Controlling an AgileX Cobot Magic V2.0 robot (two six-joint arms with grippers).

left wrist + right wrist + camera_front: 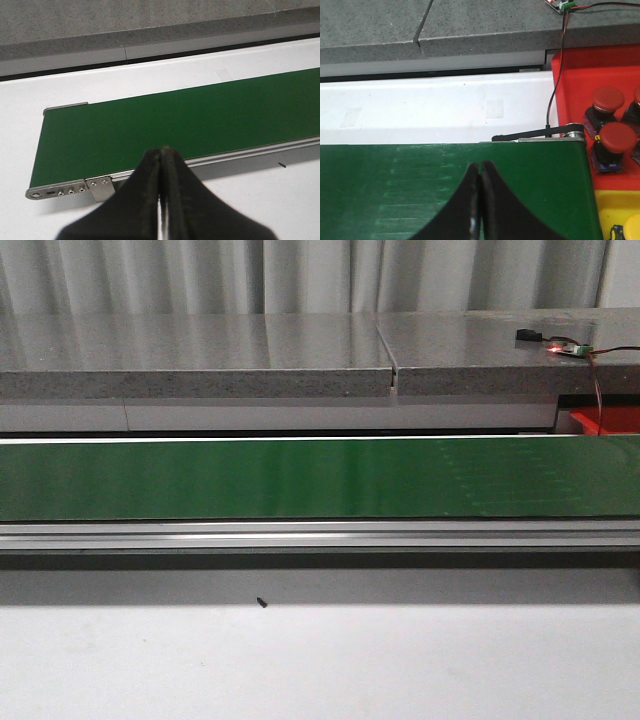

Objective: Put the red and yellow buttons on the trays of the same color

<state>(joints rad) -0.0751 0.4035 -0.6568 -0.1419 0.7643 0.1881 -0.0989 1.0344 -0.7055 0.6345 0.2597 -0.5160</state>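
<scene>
Your right gripper (480,200), clenched empty over the belt (445,185), sits nearer the red buttons (609,100) in the red tray (570,75) off the belt's right end.

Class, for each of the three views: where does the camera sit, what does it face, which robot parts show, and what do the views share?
Front view: faces forward across the green conveyor belt; no robot parts visible.
Left wrist view: above the belt's end; shut left hand shows.
Right wrist view: above the belt's other end, beside the red tray holding red buttons; shut right hand shows.
Shared: all three see the belt.
</scene>
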